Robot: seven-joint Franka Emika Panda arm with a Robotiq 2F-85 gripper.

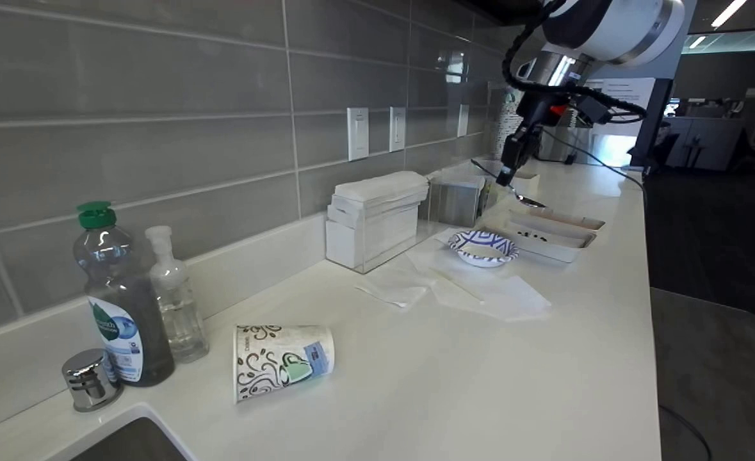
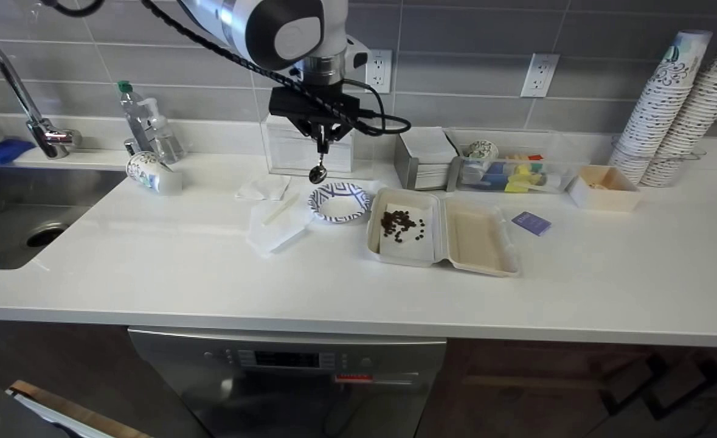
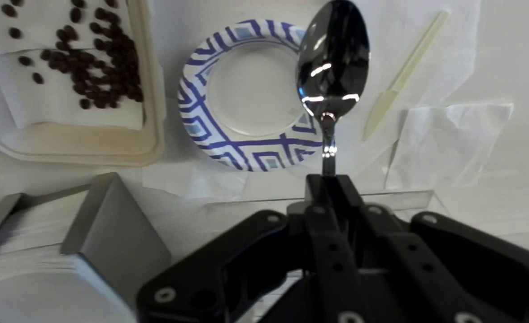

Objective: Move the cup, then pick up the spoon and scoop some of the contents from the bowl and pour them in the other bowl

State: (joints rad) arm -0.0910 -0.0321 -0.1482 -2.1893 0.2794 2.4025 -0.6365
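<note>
My gripper point(image 3: 329, 181) is shut on the handle of a shiny dark metal spoon point(image 3: 333, 58); the spoon's bowl looks empty. In both exterior views the gripper point(image 1: 506, 174) point(image 2: 322, 145) holds the spoon point(image 1: 531, 202) point(image 2: 318, 174) above the counter, near a blue-and-white patterned paper bowl point(image 2: 320, 205). That bowl point(image 3: 195, 107) looks empty and sits left of the spoon in the wrist view. Dark beans point(image 3: 96, 72) lie on a napkin in an open takeaway container point(image 2: 373, 234) beside it. The white printed paper cup point(image 1: 281, 362) lies on its side near the soap bottles; it also shows here point(image 2: 151, 173).
A clear napkin holder point(image 1: 387, 221) stands against the wall behind the paper bowl. A pale plastic knife point(image 3: 399, 83) lies on napkins. A grey napkin box point(image 2: 408, 161), a clear bin point(image 2: 513, 173) and a purple packet point(image 2: 531, 223) are farther along. A sink point(image 2: 5, 255) is past the cup.
</note>
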